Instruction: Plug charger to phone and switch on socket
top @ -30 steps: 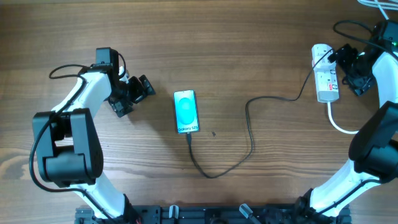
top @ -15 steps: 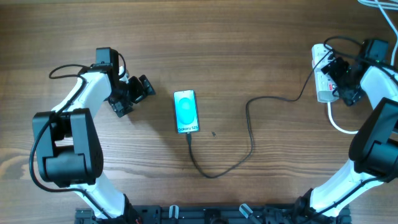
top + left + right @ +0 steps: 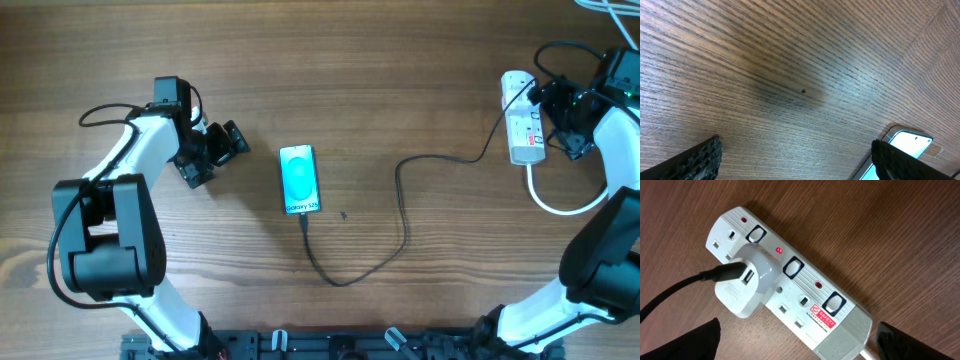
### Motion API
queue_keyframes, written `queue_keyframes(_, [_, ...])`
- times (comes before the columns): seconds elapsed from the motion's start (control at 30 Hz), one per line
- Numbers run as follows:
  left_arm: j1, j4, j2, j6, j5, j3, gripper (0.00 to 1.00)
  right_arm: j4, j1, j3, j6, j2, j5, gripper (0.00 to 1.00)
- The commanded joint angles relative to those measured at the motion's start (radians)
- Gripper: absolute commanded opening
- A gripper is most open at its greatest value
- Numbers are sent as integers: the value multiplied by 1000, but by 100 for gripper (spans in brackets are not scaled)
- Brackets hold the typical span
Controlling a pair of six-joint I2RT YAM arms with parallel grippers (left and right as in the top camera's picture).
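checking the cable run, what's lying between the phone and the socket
Only the charger, its black cable snaking from phone to socket; the overhead view shows it.

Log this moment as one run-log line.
charger at phone bottom edge | adapter in socket, middle lamp red | right end effector open by socket | left end effector open, beside phone

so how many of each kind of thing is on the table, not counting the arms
phone: 1
power strip: 1
black charger cable: 1
white plug adapter: 1
total: 4
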Motion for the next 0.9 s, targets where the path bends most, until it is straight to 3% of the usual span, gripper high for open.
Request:
queue_keyframes(0.0, [2,1,11,-3,8,11,100,22,-3,10,11,106,-4,100])
queue_keyframes(0.17, [2,1,11,-3,8,11,100,13,-4,10,12,218,2,100])
queue_keyframes(0.37, [2,1,11,-3,8,11,100,-55,-14,43,15,32,-16,100])
queue_keyframes(0.57, [2,1,11,-2,8,11,100,-16,-14,42,15,24,-38,100])
queue_keyframes(0.87, [2,1,11,-2,8,11,100,31,-11,42,15,265,-38,100])
